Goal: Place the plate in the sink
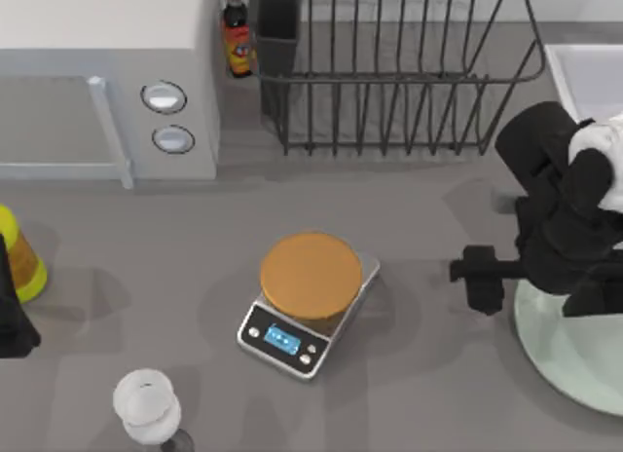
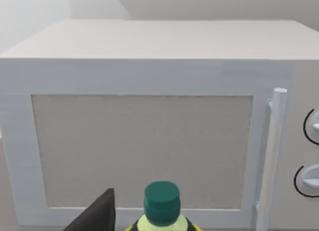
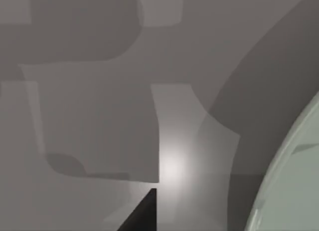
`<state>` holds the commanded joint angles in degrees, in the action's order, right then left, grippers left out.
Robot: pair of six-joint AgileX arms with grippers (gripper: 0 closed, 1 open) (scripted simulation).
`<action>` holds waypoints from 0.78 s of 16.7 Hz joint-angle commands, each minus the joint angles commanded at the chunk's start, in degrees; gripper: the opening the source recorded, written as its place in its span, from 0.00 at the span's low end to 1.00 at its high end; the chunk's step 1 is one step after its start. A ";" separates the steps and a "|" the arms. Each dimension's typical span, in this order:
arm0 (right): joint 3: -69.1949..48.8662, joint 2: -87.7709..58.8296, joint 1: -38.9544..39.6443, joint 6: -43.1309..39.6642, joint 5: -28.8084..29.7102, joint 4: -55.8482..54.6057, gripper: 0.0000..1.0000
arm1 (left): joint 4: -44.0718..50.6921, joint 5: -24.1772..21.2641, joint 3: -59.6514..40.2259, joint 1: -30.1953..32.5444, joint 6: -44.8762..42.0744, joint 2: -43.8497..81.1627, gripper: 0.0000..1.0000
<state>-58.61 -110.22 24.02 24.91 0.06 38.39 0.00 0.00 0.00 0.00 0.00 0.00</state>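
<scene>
The pale mint-green plate (image 1: 574, 364) lies flat on the grey table at the front right, partly under my right arm; its rim (image 3: 291, 176) curves along one edge of the right wrist view. The white sink (image 1: 587, 74) stands at the back right, cut off by the picture's edge. My right gripper (image 1: 479, 279) hangs over the plate's left rim, one finger outside it and the other over the plate, holding nothing. My left gripper (image 1: 12, 320) is parked at the table's far left edge, beside a yellow bottle.
A kitchen scale (image 1: 292, 340) topped by an orange-brown disc stands at the centre. A white microwave (image 1: 107, 101) fills the back left, a dark wire dish rack (image 1: 399, 82) the back middle, a sauce bottle (image 1: 237, 33) between them. A yellow green-capped bottle (image 2: 161, 206) and a white cup (image 1: 146, 405) stand left.
</scene>
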 joint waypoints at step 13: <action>0.00 0.00 0.00 0.00 0.00 0.00 0.00 | 0.00 0.00 0.00 0.00 0.00 0.00 1.00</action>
<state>-58.61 -110.22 24.02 24.91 0.06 38.39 0.00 0.00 0.00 0.00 0.00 0.00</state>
